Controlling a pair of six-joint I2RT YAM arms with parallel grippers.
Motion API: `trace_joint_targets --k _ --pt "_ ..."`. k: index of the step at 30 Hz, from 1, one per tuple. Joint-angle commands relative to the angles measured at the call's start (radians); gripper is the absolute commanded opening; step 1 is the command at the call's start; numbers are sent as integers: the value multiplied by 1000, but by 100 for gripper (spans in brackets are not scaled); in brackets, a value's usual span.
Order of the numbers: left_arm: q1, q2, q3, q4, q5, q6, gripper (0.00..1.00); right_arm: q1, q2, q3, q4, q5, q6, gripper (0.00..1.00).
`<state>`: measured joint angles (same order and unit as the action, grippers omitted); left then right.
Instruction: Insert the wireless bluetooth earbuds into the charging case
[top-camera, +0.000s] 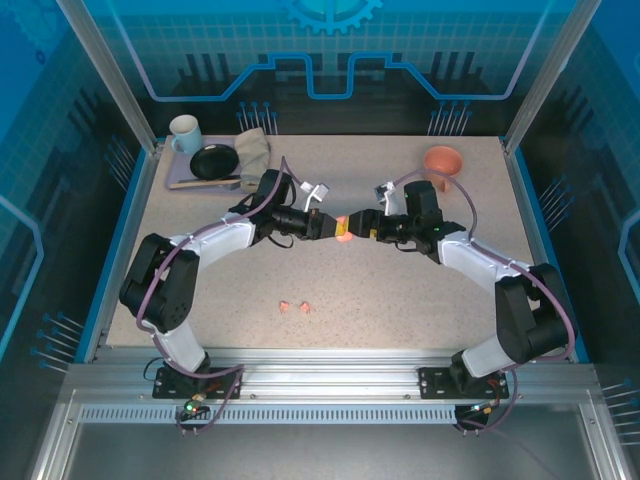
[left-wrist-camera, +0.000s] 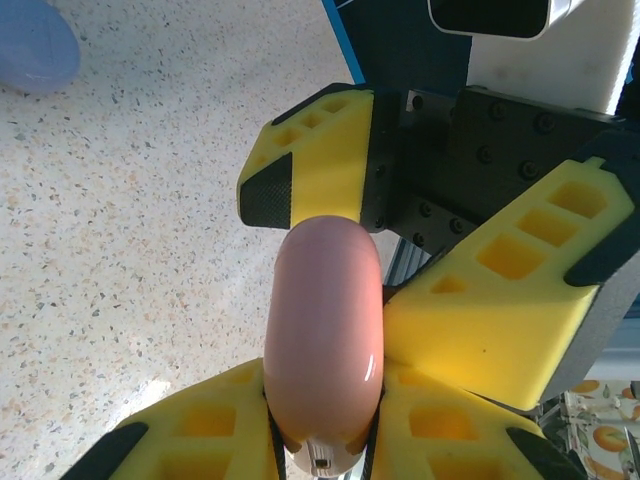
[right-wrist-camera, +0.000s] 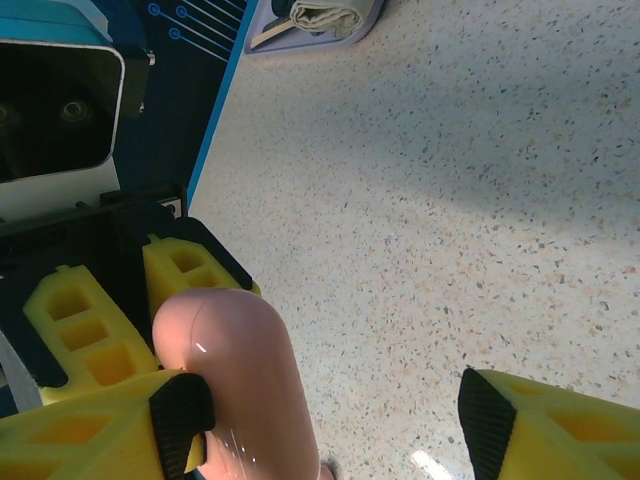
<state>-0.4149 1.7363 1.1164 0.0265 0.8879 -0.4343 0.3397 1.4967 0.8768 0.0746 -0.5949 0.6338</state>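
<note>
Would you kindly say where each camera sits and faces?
Top external: above and behind, looking down on the table; left gripper and right gripper show.
Left wrist: on the left arm, looking along its gripper, shut on the pink case.
Right wrist: on the right arm, looking past its open gripper.
Shared: the pink case.

Noted: case (left-wrist-camera: 325, 340) lower end cut off by bottom edge in right wrist view. Top view: buds (top-camera: 301, 308) too small to orient.
</note>
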Motion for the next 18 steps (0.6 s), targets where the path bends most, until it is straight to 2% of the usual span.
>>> trace_joint_targets --k 1,5,10,14,18 --pt "9 -12 40 35 42 26 0 11 8 -21 -40 10 -28 71" --pt "24 -57 11 62 48 12 0 -33 42 -44 -35 42 -19 68" --pt "54 -134 -37 89 46 -3 0 -117 83 -79 9 24 25 65" --pt "70 -155 -55 69 39 12 0 -122 43 -77 -3 11 39 66" --pt "89 -174 -91 94 19 10 0 -105 -16 -47 -128 60 37 68"
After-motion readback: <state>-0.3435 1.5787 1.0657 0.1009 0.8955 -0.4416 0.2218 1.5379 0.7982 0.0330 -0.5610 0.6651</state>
